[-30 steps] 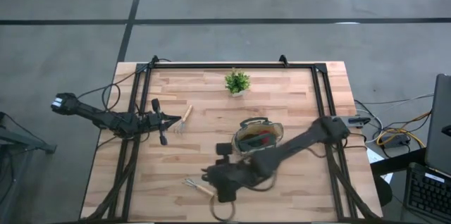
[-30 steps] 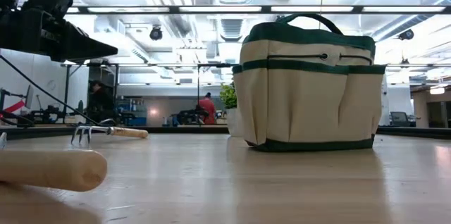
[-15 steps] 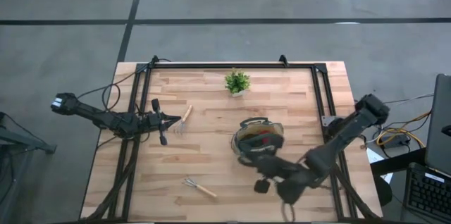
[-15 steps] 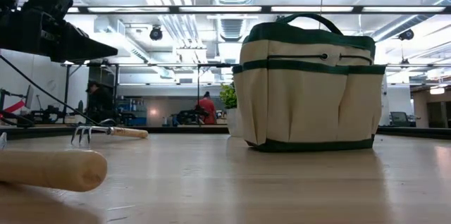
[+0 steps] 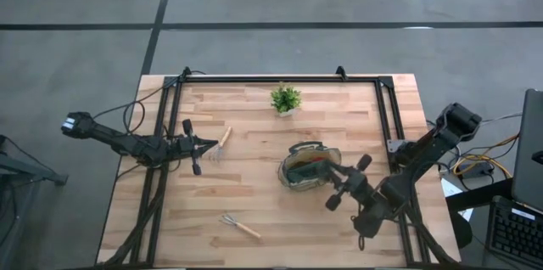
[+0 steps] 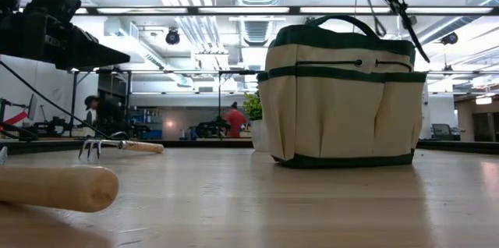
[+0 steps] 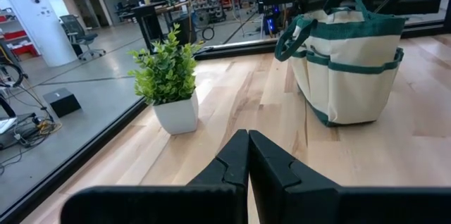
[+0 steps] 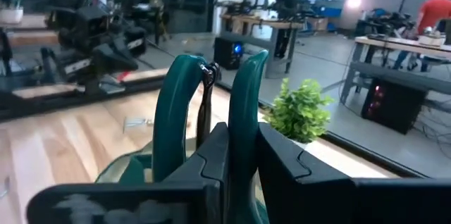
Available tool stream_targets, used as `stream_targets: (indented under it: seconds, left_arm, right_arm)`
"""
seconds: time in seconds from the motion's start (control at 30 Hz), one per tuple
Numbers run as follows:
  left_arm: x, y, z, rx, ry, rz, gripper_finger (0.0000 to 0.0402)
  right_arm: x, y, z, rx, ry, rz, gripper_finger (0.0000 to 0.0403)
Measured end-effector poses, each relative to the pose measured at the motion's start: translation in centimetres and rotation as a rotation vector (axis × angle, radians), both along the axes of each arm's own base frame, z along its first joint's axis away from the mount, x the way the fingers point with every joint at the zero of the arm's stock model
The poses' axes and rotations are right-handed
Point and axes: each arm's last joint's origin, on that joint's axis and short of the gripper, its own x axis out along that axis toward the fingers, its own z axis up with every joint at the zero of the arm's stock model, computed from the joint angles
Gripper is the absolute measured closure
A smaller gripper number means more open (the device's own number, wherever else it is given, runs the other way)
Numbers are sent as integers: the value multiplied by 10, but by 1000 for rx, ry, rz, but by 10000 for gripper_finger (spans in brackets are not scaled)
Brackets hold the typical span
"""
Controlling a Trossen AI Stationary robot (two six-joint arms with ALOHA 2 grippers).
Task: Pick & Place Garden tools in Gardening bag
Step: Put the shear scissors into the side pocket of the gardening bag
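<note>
Right gripper point(image 8: 236, 157) clenched on green-handled pruning shears point(image 8: 208, 104), poised just beside and above gardening bag point(image 5: 309, 169); bag open-topped, red and dark items inside; potted plant point(image 5: 286, 98) beyond bag. Left gripper point(image 7: 248, 155) shut, empty, at table's point(image 5: 254, 198) left edge; one wooden-handled rake point(image 5: 221, 143) just ahead of its tip; second rake point(image 5: 240, 226) lying well apart, near front edge.

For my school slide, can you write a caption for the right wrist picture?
The right gripper holds green-handled pruning shears above the gardening bag, with a potted plant beyond.
</note>
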Motion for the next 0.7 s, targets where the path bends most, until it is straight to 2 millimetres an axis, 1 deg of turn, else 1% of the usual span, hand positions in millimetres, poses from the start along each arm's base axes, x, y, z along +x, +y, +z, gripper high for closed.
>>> stream_targets:
  seconds: [0.1,0.27,0.5,0.7]
  left_arm:
    - [0,0,0,0,0,0,390]
    - [0,0,0,0,1,0,390]
    - [0,0,0,1,2,0,390]
    - [0,0,-1,2,7,0,390]
  right_arm:
    - [-1,-1,-6,-21,-7,-16,359]
    - [2,4,-14,-53,-33,-43,360]
    - [8,6,-28,-71,-12,-47,358]
    - [11,8,-23,-71,-12,-52,358]
